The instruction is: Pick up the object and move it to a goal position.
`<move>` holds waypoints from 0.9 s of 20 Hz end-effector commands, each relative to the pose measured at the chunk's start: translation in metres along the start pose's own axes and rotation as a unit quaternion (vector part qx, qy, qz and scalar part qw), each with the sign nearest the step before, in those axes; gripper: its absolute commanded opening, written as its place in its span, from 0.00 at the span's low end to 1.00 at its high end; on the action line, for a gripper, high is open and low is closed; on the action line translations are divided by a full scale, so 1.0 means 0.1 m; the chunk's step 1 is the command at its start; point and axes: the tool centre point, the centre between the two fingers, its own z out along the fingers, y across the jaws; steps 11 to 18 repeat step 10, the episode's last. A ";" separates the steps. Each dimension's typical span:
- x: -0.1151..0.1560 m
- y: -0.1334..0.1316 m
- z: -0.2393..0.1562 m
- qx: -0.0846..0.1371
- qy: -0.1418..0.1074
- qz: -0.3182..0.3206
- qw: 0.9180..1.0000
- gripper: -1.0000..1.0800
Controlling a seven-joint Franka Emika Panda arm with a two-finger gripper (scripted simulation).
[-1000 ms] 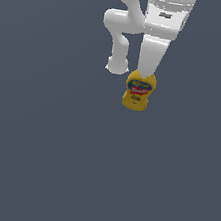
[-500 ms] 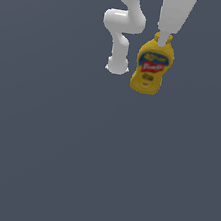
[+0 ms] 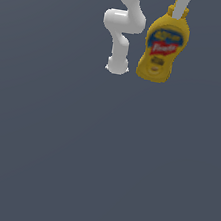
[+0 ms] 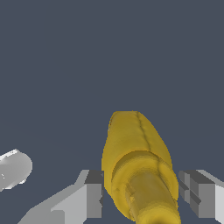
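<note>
Object: we log the yellow plastic mustard squeeze bottle [image 3: 163, 47] with blue-and-red label, cap up, slightly tilted, at about 1 o'clock in the exterior view, hanging clear of the grey floor [image 3: 100, 156].

Grip: in the wrist view the gripper [image 4: 142, 194] has its grey fingers [image 4: 94, 194] on either side of the bottle's neck and shoulder. We judge it closed on the bottle. A narrow gap seems to show at one finger, so the contact there is not certain.

Risk 1: the hold sits high, near the cap, with the heavy body below. We expect a fast swing could make the bottle pivot or slide out.

Risk 2: smooth, squeezable plastic; a light squeeze may let it slip, a hard one may deform it.

Risk 3: no goal marker is visible, so we cannot judge the remaining travel.

Arm pose: white arm link [image 3: 181, 2] comes down from 12 o'clock onto the cap. The jointed white body and base [image 3: 122, 31] stand just beside the bottle, at its 9 o'clock. Gripper points downward.
</note>
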 end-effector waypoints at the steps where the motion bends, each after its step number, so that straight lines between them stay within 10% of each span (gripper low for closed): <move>1: 0.01 0.00 -0.12 -0.004 0.001 0.000 1.000 0.00; 18: 0.03 0.00 -0.22 -0.004 0.001 0.000 1.000 0.00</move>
